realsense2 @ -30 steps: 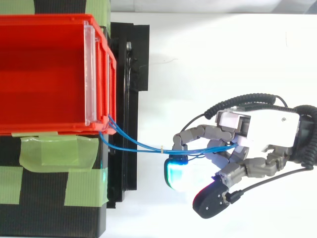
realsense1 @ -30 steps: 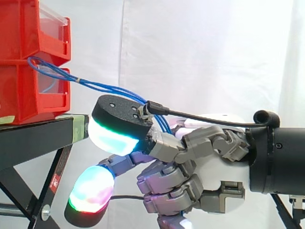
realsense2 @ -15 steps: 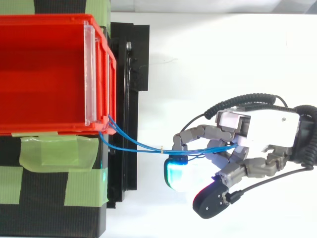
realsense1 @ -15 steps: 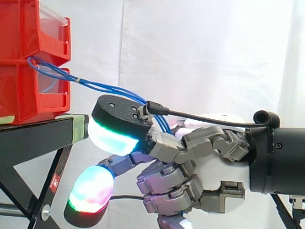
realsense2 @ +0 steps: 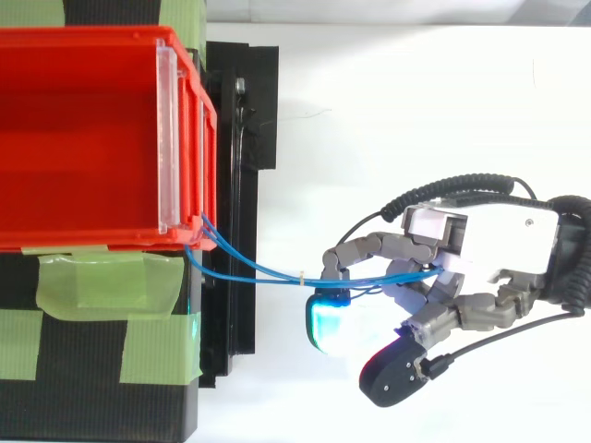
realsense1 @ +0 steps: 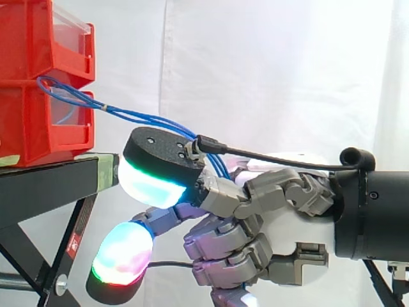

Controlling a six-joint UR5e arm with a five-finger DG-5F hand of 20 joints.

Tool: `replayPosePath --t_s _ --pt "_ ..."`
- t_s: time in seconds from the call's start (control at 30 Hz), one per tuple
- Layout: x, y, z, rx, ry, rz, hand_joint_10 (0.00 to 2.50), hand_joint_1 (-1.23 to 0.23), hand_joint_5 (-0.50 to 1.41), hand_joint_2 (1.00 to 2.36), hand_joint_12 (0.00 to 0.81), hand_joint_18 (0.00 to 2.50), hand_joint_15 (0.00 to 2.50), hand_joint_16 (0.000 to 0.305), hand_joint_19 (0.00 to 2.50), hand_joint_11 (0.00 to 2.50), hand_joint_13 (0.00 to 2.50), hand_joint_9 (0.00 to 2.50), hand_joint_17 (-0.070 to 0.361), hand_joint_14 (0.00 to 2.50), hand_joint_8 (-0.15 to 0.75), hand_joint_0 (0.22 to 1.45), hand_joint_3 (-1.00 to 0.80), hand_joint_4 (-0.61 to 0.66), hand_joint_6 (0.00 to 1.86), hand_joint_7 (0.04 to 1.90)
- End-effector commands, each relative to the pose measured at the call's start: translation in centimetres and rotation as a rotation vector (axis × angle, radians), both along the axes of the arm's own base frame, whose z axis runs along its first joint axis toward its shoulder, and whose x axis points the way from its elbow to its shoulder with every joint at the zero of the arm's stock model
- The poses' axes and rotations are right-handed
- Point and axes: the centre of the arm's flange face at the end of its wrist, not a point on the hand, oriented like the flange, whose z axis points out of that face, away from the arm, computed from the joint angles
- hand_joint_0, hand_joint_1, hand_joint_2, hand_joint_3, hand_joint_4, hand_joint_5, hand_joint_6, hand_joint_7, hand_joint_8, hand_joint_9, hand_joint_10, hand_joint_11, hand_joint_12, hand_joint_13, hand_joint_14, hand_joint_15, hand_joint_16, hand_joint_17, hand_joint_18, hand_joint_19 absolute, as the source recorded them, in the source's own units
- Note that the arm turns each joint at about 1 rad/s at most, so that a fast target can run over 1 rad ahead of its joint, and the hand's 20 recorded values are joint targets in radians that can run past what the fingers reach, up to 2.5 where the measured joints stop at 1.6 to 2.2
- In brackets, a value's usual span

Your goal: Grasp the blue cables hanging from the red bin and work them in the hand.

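Note:
Thin blue cables point(realsense1: 131, 116) point(realsense2: 263, 270) run from the front corner of the red bins point(realsense1: 38, 77) point(realsense2: 83, 138) out to the right, sloping down into the hand point(realsense1: 281, 217) point(realsense2: 489, 268). The hand sits right of the black stand, a little below the bins, with its fingers curled round the cables' far end. In the top view the cables pass over a cyan-glowing fingertip point(realsense2: 329, 323) and between the curled fingers toward the palm. In the side view a green-white pad point(realsense1: 153, 182) and a lower red-green pad point(realsense1: 121, 252) face the stand.
The bins stand stacked on a black stand point(realsense1: 51, 185) with green tape patches point(realsense2: 102, 281). A white curtain point(realsense1: 268, 70) hangs behind. The stand's diagonal legs point(realsense1: 70, 243) lie just left of the lower fingertip.

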Motion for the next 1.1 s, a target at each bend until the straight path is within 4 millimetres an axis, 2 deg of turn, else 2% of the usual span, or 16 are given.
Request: replayPosePath --t_s 0.0,1.07 --pt "0.0 0.01 0.03 0.0 -0.001 0.001 2.5 -0.56 0.07 1.01 0.737 2.5 2.1 0.217 0.73 2.5 2.1 1.93 0.163 2.5 0.577 0.81 -0.87 0.28 0.48 1.23" --pt "0.0 -0.01 0.03 0.0 -0.001 -0.001 2.5 -0.56 0.08 1.01 0.723 2.5 2.08 0.215 0.72 2.5 2.08 1.92 0.161 2.5 0.569 0.81 -0.86 0.28 0.45 1.25"
